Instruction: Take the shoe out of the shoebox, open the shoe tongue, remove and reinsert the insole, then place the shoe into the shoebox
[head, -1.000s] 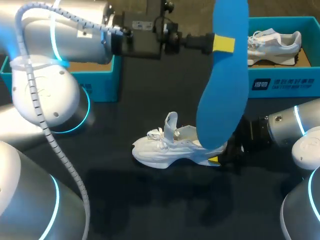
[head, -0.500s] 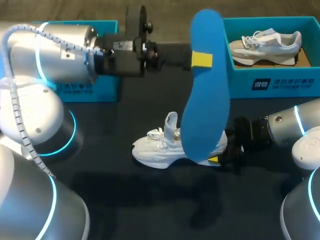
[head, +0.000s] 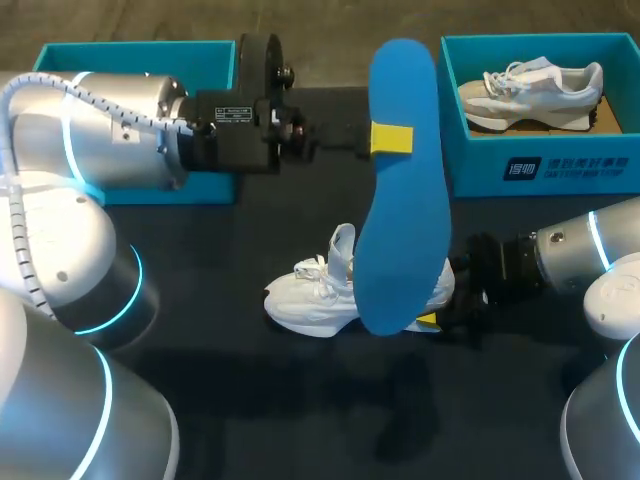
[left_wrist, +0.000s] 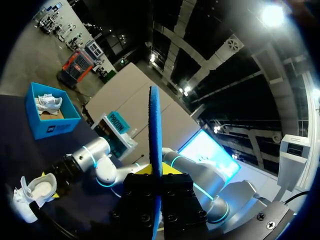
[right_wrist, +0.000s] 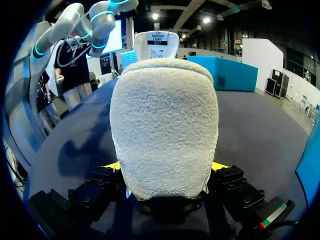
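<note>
Insole: you've got the blue insole (head: 400, 230) held up above the middle of the table (head: 300, 400). Its long axis runs from the far edge toward the near edge, crosswise to the left arm. In the left wrist view it sits edge-on between the fingers.
Left gripper: the left gripper (head: 391, 138) is pinched on the insole, one yellow tip on each face, nearer its far end.
Left arm: comes in from the left edge and lies stretched across the far part of the table.
Shoe: the white shoe (head: 315, 295) rests mid-table, long axis left to right, toe to the left, tongue standing up. The insole's near end overlaps its rear half, and contact can't be judged.
Right gripper: your right gripper (head: 432, 318) is clamped on the shoe's heel.
Right arm: low, coming in from the right edge.
Shoeboxes: the teal shoebox (head: 540, 170) at the far right corner holds another shoe (head: 530, 90). A second teal box (head: 130, 50) sits far left.
</note>
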